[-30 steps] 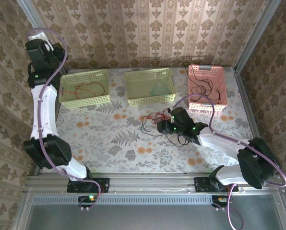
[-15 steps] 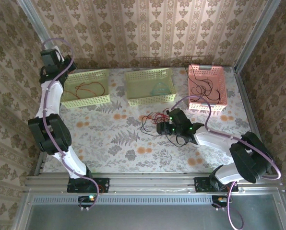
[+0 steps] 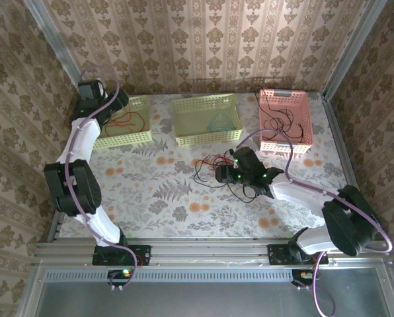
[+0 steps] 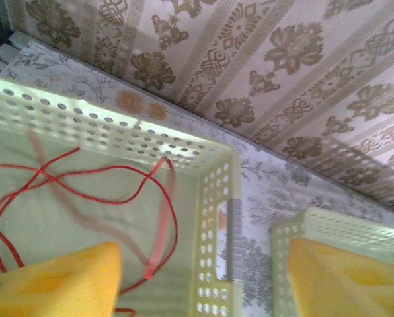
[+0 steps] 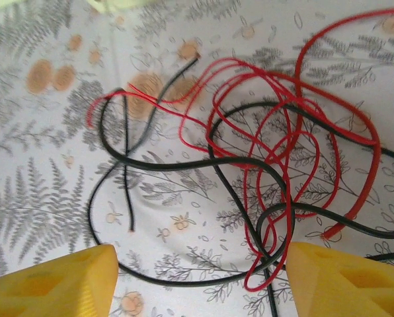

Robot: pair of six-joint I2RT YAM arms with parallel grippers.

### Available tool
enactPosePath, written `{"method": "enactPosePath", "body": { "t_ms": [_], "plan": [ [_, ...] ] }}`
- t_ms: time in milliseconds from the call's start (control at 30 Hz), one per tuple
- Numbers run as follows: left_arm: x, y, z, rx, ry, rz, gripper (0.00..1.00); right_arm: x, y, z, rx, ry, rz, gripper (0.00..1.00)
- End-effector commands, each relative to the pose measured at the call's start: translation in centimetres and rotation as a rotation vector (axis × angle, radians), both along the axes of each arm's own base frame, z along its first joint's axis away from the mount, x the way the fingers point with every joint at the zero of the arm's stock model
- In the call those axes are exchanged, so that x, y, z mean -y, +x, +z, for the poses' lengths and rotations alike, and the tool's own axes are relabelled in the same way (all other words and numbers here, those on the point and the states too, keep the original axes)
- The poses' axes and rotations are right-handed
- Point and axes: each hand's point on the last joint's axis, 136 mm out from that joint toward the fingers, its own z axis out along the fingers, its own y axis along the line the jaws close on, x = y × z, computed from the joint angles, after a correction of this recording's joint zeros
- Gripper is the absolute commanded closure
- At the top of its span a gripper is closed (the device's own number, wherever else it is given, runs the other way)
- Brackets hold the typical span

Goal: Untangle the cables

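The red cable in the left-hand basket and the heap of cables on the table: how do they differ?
The red cable lies alone in the pale green basket; the heap lies on the floral table. The red cable is one colour; the heap mixes red and black strands. The red cable makes loose loops of its own; the heap's strands cross over and under each other. Both are thin, limp wires lying in curves.
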Motion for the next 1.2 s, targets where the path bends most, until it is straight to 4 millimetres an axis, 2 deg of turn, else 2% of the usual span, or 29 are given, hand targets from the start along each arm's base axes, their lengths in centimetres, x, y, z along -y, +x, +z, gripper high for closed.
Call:
{"method": "enactPosePath", "body": {
  "t_ms": [0, 67, 100, 167, 233, 300, 367, 467, 567, 600, 667, 733, 767, 833, 933, 1100, 1167],
  "plan": [
    [0.6, -3.2, 7.1, 0.132, -0.001, 0.037, 0.25, 0.7, -0.4, 2.7, 0.051, -0.005, -0.008, 0.3],
    [2.9, -5.0, 9.2, 0.166, 0.003, -0.02, 0.23, 1.3, -0.9, 3.3, 0.057, -0.01, -0.013, 0.3],
    [3.8, -6.0, 9.6, 0.166, 0.01, -0.039, 0.23, 1.6, -1.2, 3.4, 0.057, -0.015, -0.018, 0.3],
    [6.7, -8.5, 9.1, 0.152, 0.003, -0.114, 0.23, 2.3, -1.7, 3.7, 0.058, -0.026, -0.026, 0.3],
    [10.0, -11.2, 7.5, 0.141, -0.017, -0.213, 0.23, 2.9, -2.3, 3.7, 0.047, -0.043, -0.029, 0.31],
    [12.6, -14.2, 4.0, 0.082, -0.025, -0.286, 0.23, 3.2, -2.9, 3.5, 0.033, -0.06, -0.02, 0.34],
    [14.7, -17.2, 0.4, 0.021, -0.032, -0.35, 0.23, 3.2, -3.6, 3.1, 0.014, -0.071, 0.015, 0.51],
    [16.4, -20.7, -5.1, -0.08, -0.02, -0.409, 0.24, 3.3, -4.1, 2.1, -0.01, -0.078, 0.028, 0.66],
    [18.5, -23.9, -10.3, -0.163, -0.034, -0.446, 0.24, 2.6, -3.4, 1.5, -0.02, -0.098, 0.054, 0.66],
    [19.2, -24.7, -11.5, -0.178, -0.046, -0.467, 0.24, 2.2, -2.8, 1.6, -0.019, -0.113, 0.068, 0.65],
    [19.9, -26.1, -14.0, -0.222, -0.041, -0.48, 0.25, 1.3, -1.3, 1.5, -0.013, -0.154, 0.096, 0.54],
    [20.3, -27.0, -15.8, -0.254, -0.026, -0.489, 0.25, 0.6, 0.4, 1.7, 0.007, -0.197, 0.111, 0.53],
    [20.4, -27.3, -16.7, -0.279, -0.023, -0.486, 0.25, 0.2, 1.2, 0.4, -0.016, -0.24, 0.126, 0.52],
    [20.8, -27.7, -18.0, -0.32, -0.024, -0.485, 0.25, 0.0, 2.7, -0.5, -0.022, -0.312, 0.13, 0.59],
    [21.9, -28.0, -19.0, -0.365, -0.02, -0.523, 0.26, -0.5, 4.4, -1.7, -0.013, -0.369, 0.139, 0.58],
    [22.7, -27.6, -18.8, -0.362, -0.016, -0.547, 0.26, -0.9, 5.3, -2.4, -0.022, -0.414, 0.155, 0.57],
    [22.9, -27.4, -18.5, -0.351, -0.015, -0.554, 0.26, -1.0, 5.5, -2.3, -0.018, -0.416, 0.155, 0.68]
  ]
}}
